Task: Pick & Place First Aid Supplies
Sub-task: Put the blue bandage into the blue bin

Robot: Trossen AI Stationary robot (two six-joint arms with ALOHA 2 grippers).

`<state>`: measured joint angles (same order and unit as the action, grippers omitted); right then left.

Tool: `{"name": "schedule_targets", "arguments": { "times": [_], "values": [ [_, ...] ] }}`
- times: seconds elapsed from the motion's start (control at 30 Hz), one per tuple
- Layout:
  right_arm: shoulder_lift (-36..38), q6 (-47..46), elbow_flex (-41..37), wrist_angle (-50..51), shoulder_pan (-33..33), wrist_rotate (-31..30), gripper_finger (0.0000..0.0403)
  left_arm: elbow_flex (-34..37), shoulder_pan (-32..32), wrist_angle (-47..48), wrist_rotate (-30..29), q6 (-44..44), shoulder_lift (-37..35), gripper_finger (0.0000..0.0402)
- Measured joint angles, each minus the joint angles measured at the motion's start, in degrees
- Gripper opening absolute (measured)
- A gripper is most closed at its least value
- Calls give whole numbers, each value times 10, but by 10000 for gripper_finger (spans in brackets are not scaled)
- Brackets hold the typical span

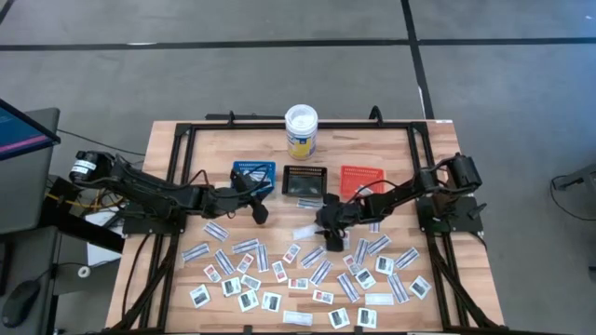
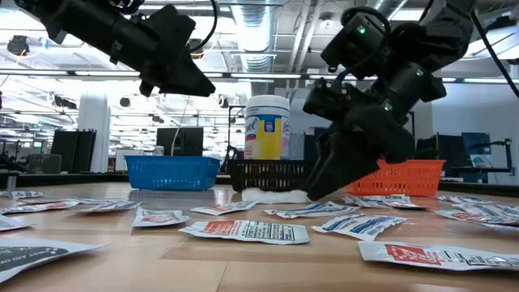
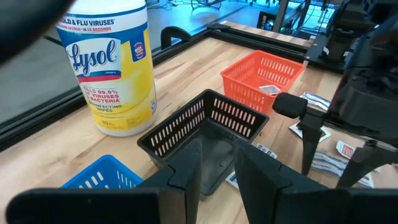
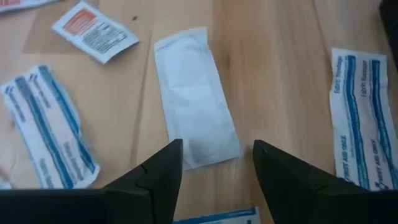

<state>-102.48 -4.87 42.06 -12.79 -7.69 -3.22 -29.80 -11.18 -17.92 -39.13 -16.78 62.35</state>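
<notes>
Many small flat first aid packets (image 1: 307, 274) lie spread over the near half of the wooden table: narrow white-and-blue strips (image 4: 46, 127) and squarish white ones with red or dark print (image 4: 93, 31). My right gripper (image 4: 217, 171) is open, low over the table and pointing down. Its fingers stand on either side of the near end of a plain white packet (image 4: 196, 93), which lies flat; this packet also shows in the high view (image 1: 303, 233). My left gripper (image 1: 259, 212) is held up above the table near the blue tray, a little open and empty.
Three small trays stand in a row behind the packets: blue (image 1: 252, 175), black (image 1: 304, 181) and orange (image 1: 362, 179). The orange one holds a packet (image 3: 268, 89). A white-lidded yellow-labelled wipes tub (image 1: 301, 130) stands at the far edge. A black frame (image 1: 186, 130) rims the table.
</notes>
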Motion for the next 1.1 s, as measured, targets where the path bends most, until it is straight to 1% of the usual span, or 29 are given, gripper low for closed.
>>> {"name": "schedule_targets", "arguments": {
  "times": [0.13, 0.27, 0.53, 0.63, 0.77, 0.87, 0.97, 1.03, 1.1],
  "values": [
    [0, 11, -11, -29, -6, 2, 189, 0, 0, 0, 0, 0, 0, 92],
    [0, 48, -12, -59, -18, 2, 189, 0, 0, -1, 0, 0, 0, 92],
    [-3, 55, -12, -64, -19, 2, 189, 0, 0, -1, 0, 0, 0, 92],
    [-26, 54, -13, -77, -13, 4, 189, 0, 0, -1, 0, 0, 0, 92],
    [-74, 59, -1, -97, -4, 11, 189, 0, 0, -2, 0, -1, 0, 92],
    [-88, 65, 5, -96, -1, 12, 189, 0, 0, -2, 0, -2, 0, 92],
    [-82, 66, 5, -89, -1, 10, 178, 0, 0, -2, 0, -2, 0, 92],
    [-70, 68, 4, -85, -2, 9, 163, 0, 0, -2, 6, -2, 0, 92],
    [-58, 70, 3, -82, -2, 15, 144, 0, 0, -2, 50, -6, 0, 92]
  ]
}}
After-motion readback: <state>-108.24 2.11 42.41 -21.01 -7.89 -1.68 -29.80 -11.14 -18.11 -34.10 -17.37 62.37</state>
